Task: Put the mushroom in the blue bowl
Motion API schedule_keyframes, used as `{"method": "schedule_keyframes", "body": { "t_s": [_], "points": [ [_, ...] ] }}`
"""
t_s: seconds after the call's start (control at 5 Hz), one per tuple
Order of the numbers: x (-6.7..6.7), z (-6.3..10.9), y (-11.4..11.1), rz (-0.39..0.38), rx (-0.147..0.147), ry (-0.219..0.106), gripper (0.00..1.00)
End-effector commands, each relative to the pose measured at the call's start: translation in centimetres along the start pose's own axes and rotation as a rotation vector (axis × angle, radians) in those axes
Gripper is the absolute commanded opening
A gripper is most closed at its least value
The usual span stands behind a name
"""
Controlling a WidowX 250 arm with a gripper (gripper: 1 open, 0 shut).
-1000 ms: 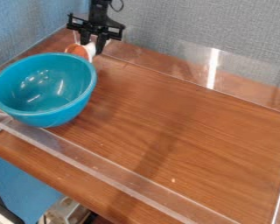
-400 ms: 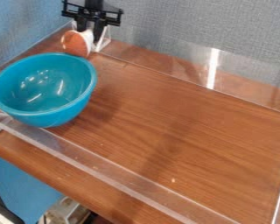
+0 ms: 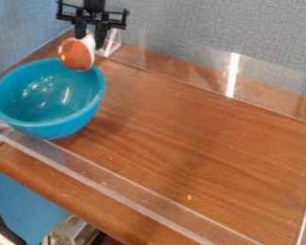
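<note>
The blue bowl is a large glossy turquoise bowl standing at the left end of the wooden table. The mushroom, with its orange-brown cap, hangs in the air just above the bowl's far rim. My black gripper comes down from the top edge and is shut on the mushroom. The bowl's inside shows only reflections.
A clear acrylic wall borders the wooden tabletop at the back and along the front edge. A blue-grey backdrop stands behind the table. The floor drops away below the front left corner.
The gripper has lifted and moved left with the mushroom, from the table's back edge beside the bowl to a spot above the bowl's far rim.
</note>
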State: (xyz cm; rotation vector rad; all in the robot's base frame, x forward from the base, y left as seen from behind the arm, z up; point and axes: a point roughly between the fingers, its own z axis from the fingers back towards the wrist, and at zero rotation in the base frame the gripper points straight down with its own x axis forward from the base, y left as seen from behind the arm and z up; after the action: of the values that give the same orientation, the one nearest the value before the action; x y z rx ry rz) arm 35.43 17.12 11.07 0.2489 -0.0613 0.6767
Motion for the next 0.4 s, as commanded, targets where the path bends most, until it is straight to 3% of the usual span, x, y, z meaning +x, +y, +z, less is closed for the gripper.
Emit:
{"method": "schedule_keyframes", "body": {
  "t_s": [0.0,0.2],
  "points": [
    [-0.22,3.3,2.29,0.071,-0.025,-0.072,0.0],
    [-0.82,3.38,2.65,0.091,-0.028,-0.064,0.0]
  ]
}}
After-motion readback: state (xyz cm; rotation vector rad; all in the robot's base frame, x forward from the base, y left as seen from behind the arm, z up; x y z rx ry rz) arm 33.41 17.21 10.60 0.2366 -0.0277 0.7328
